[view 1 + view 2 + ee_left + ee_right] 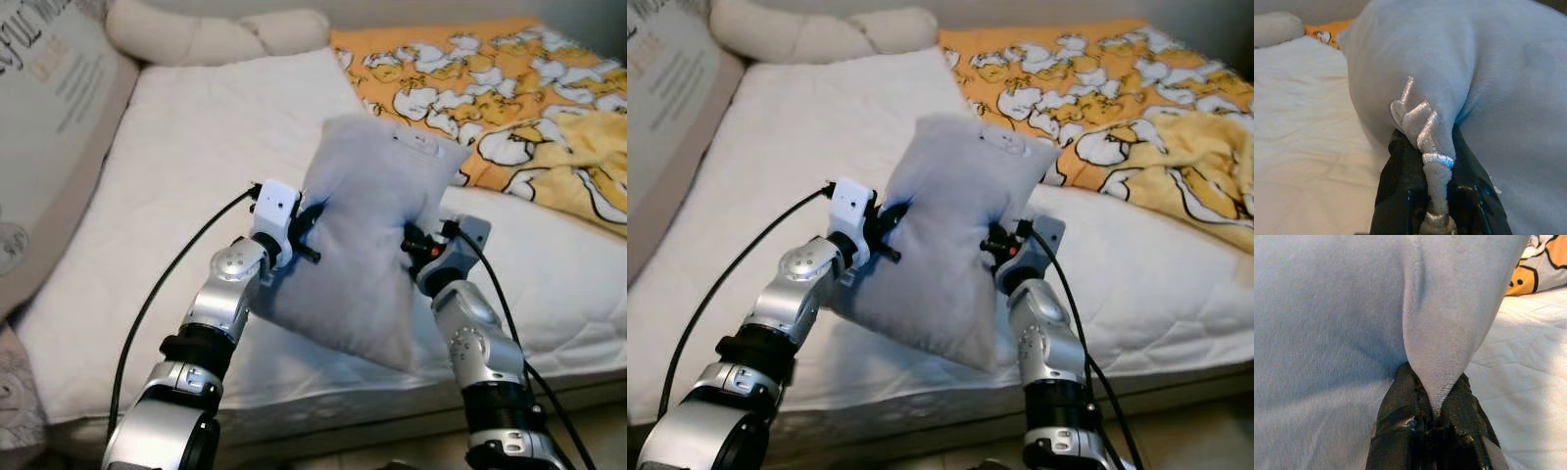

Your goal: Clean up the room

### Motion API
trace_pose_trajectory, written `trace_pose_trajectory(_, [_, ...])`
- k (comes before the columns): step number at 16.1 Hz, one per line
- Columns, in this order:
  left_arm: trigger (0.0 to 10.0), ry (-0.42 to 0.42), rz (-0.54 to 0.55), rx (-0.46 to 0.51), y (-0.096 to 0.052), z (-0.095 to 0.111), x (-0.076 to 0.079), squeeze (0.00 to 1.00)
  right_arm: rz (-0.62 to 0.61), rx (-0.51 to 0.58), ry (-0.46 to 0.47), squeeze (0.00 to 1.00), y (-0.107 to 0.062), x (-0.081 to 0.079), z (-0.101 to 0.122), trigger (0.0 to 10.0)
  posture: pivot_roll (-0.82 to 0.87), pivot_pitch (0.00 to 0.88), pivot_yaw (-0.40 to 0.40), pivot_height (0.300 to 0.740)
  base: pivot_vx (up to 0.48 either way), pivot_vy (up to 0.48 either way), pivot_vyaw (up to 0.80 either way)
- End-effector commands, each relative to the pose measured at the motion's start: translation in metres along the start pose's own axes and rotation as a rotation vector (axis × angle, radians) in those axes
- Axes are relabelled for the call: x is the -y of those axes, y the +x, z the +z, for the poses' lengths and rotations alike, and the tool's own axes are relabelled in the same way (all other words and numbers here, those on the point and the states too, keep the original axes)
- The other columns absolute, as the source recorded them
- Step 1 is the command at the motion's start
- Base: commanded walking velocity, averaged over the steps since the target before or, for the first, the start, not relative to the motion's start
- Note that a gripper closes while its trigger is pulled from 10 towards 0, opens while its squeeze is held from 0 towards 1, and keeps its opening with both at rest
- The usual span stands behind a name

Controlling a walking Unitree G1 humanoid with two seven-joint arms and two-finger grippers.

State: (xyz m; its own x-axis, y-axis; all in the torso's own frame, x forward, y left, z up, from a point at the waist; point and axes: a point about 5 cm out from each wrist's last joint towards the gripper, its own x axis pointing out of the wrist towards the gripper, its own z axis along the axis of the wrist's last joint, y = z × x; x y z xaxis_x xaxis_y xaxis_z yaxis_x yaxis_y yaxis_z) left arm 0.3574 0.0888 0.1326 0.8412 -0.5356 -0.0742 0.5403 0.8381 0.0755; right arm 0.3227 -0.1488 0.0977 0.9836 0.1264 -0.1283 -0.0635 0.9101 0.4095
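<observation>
Over the white bed (196, 176), our left gripper (312, 217) and right gripper (409, 240) each pinch the grey pillow (367, 235); thin folds could slip free.

Soft, even indoor light with faint shadows; head views slightly soft, wrist views blurred up close, no glare.

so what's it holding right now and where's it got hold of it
A grey pillow, held above the bed by both grippers: the left gripper pinches its left edge, the right gripper a fold at its right edge.
</observation>
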Motion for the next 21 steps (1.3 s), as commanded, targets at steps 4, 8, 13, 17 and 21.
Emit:
trace_pose_trajectory(4, [10.0,0.028,0.025,0.02,-0.002,0.006,-0.008,0.0,0.021,0.018,0.014,0.0,0.001,-0.007,0.004,10.0,-0.05,0.0,0.051,0.74,0.0,0.371,0.0])
trace_pose_trajectory(8, [10.0,0.032,0.036,0.019,-0.003,0.007,-0.011,0.0,0.033,0.016,0.003,0.0,0.007,-0.008,0.007,10.0,-0.04,0.0,0.039,0.74,0.0,0.369,0.0])
trace_pose_trajectory(13, [10.0,0.03,0.053,0.023,-0.004,0.007,-0.012,0.0,0.031,0.009,-0.009,0.0,0.01,-0.005,0.01,10.0,-0.03,0.0,0.019,0.74,0.0,0.288,0.0])
trace_pose_trajectory(17, [10.0,0.038,0.081,0.029,-0.004,0.008,-0.014,0.0,0.03,-0.007,0.006,0.0,0.013,-0.003,0.011,10.0,-0.02,0.0,0.012,0.74,0.0,0.0,0.0])
trace_pose_trajectory(21, [10.0,0.045,0.094,0.057,-0.004,0.013,-0.018,0.0,0.028,0.002,-0.01,0.0,0.015,-0.004,0.012,10.0,-0.01,0.0,0.011,0.74,0.0,0.0,0.0])
